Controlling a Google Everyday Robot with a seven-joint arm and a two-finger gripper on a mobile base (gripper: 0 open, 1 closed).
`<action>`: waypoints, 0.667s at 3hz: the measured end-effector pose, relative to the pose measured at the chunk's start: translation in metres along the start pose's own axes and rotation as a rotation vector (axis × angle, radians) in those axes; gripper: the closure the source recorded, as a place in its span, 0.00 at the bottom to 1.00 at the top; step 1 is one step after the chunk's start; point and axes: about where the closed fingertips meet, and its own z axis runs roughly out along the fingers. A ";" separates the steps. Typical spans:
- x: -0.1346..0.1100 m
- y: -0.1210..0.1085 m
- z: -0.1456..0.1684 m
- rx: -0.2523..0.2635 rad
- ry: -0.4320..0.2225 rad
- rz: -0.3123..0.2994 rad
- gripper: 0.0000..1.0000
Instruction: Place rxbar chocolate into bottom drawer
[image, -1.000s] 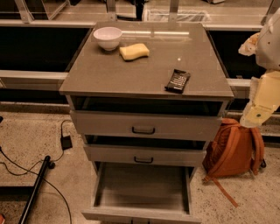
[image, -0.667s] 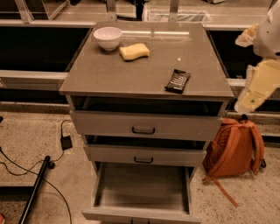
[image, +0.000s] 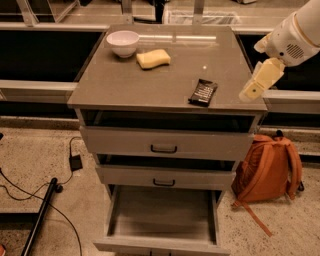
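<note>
The rxbar chocolate (image: 203, 92), a flat black bar with white lettering, lies on the grey cabinet top (image: 150, 82) near its front right edge. The bottom drawer (image: 162, 215) is pulled out and shows a plain floor with nothing in it. My gripper (image: 256, 82) hangs from the white arm at the right edge of the cabinet top, a little to the right of the bar and above the top, apart from the bar.
A white bowl (image: 123, 42) and a yellow sponge-like block (image: 153, 58) sit at the back left of the top. The two upper drawers (image: 164, 145) are slightly open. An orange backpack (image: 270, 167) leans by the cabinet's right side. Cables (image: 45, 185) lie on the floor at left.
My arm and gripper have come down a little and moved left, closer to the bar. The bar and drawers have not moved.
</note>
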 end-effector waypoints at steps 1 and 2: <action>-0.011 -0.015 0.052 -0.056 -0.053 0.043 0.00; -0.030 -0.021 0.096 -0.109 -0.097 0.027 0.00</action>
